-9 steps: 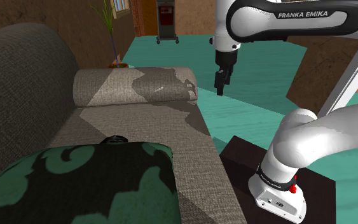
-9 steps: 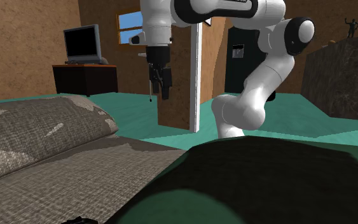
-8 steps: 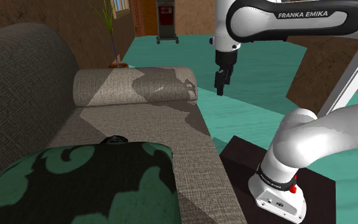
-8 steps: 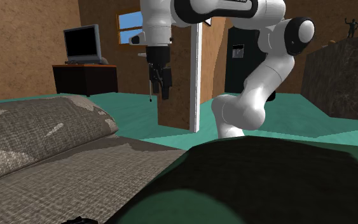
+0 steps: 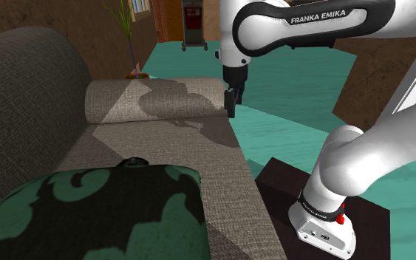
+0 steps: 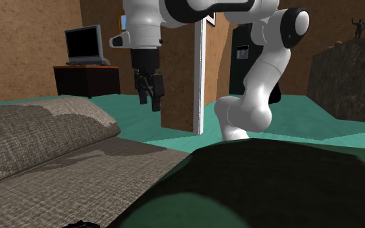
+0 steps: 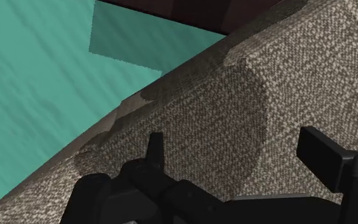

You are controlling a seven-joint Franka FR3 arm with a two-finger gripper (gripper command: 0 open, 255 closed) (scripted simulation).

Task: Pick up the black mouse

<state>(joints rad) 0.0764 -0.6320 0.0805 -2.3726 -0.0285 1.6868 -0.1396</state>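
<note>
Note the gripper (image 5: 230, 104), spread open and empty, by the sofa armrest (image 5: 154, 102). Find the black mouse (image 5: 133, 162) on the seat (image 5: 169, 148), against the patterned cushion (image 5: 95, 214); likely light, rigid, slick, so pinch across its narrow sides

Cushion (image 5: 88, 214) beside mouse (image 5: 134, 162), open seat (image 5: 171, 144) beyond

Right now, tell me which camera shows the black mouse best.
The shoulder view: the black mouse peeks over the patterned cushion. The second exterior view catches just a dark sliver of it at its bottom edge; the wrist view faces the sofa fabric.
</note>
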